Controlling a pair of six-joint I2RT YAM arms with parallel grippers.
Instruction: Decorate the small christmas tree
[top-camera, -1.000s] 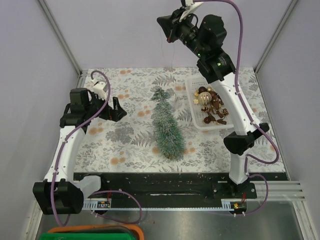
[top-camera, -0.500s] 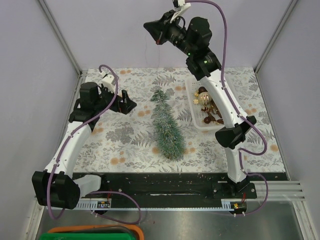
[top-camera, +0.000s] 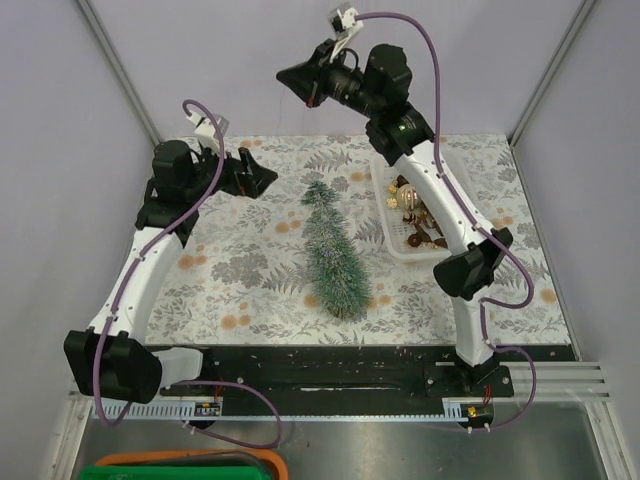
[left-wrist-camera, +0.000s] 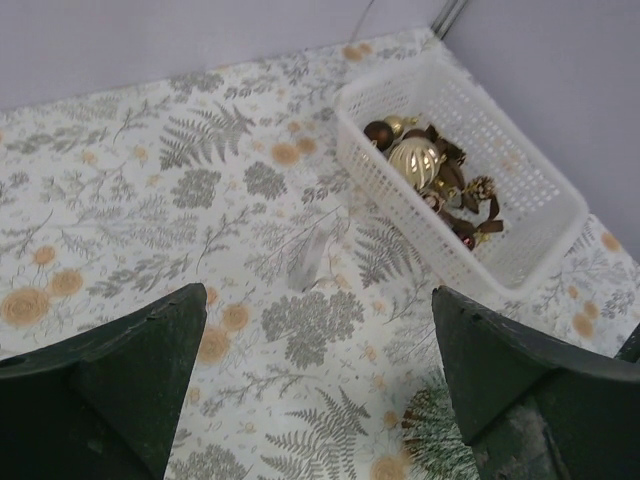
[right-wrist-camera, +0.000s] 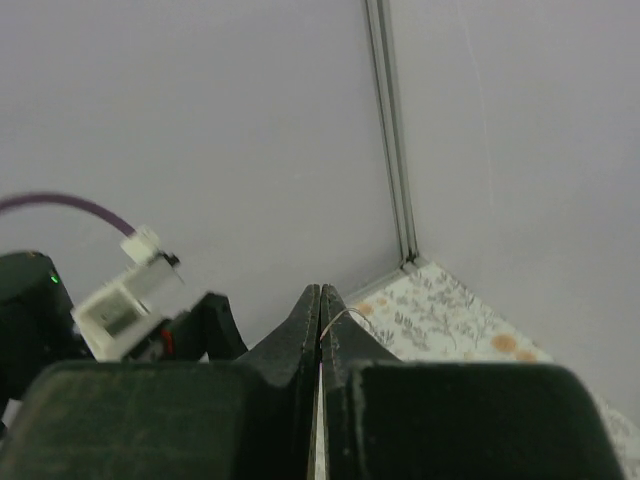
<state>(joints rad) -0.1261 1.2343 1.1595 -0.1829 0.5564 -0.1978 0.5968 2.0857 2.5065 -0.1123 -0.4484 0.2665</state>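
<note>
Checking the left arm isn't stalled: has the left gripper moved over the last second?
Yes. The left gripper has moved away from the arm bases, from beside the upper part of the small christmas tree to about level with its tip.

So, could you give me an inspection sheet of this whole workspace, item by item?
Surface: floral-print tablecloth, lying flat.
Job's things: frosted green bottle-brush tree lies on its side mid-table, wooden base toward the arms; no ornaments seen on it.
Clutter: white plastic mesh basket right of the tree, holding gold and brown baubles.
Grippers: left gripper open and empty above the cloth; right gripper high in the air, shut on a thin pale thread.
Cables: purple cables loop along both arms.
Surroundings: plain lilac walls; green bin with orange rim in front of the table.
</note>
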